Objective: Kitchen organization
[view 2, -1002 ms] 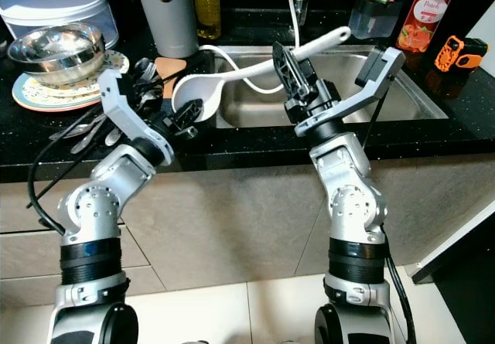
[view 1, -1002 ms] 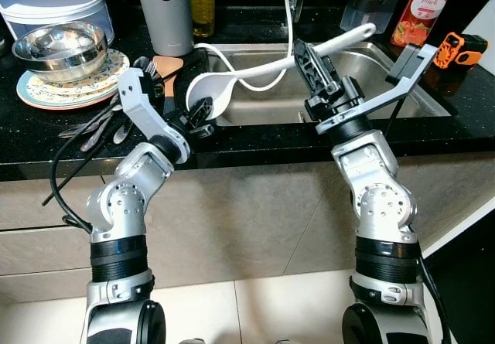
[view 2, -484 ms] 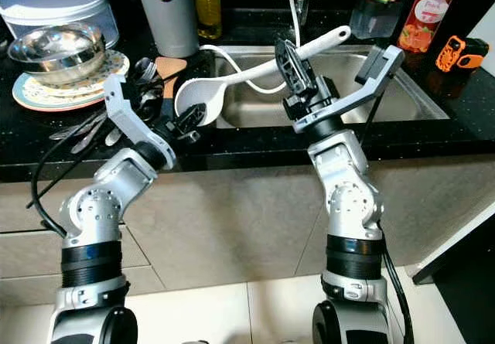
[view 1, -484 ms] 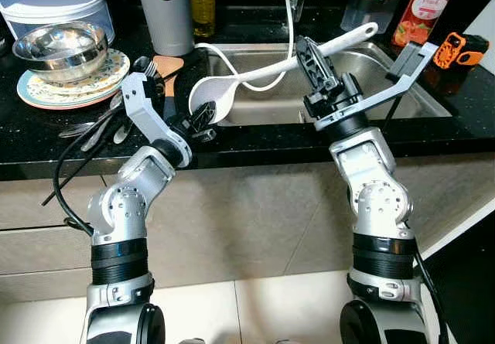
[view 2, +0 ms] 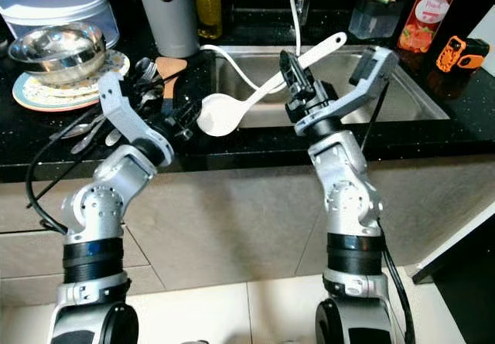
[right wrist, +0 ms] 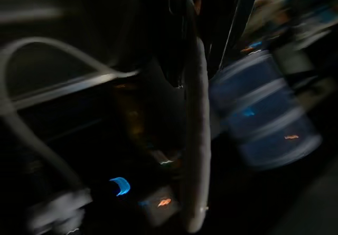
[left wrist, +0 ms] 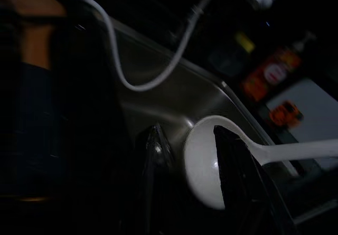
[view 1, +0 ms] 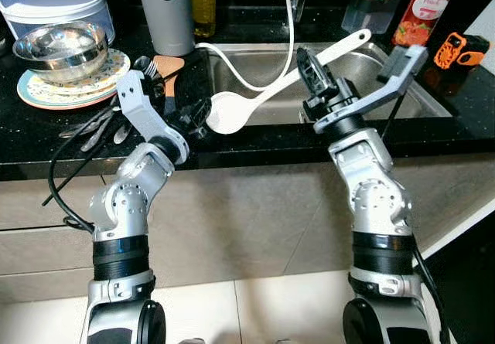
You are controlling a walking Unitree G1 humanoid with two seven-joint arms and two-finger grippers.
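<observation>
White ladle gripped by right gripper, left gripper spread beside its bowl

My left arm: elbow bent, forearm raised toward one o'clock, left gripper with black fingers spread apart. My right arm: elbow low, forearm reaching toward eleven o'clock, right gripper with fingers clamped on the white ladle handle.
</observation>
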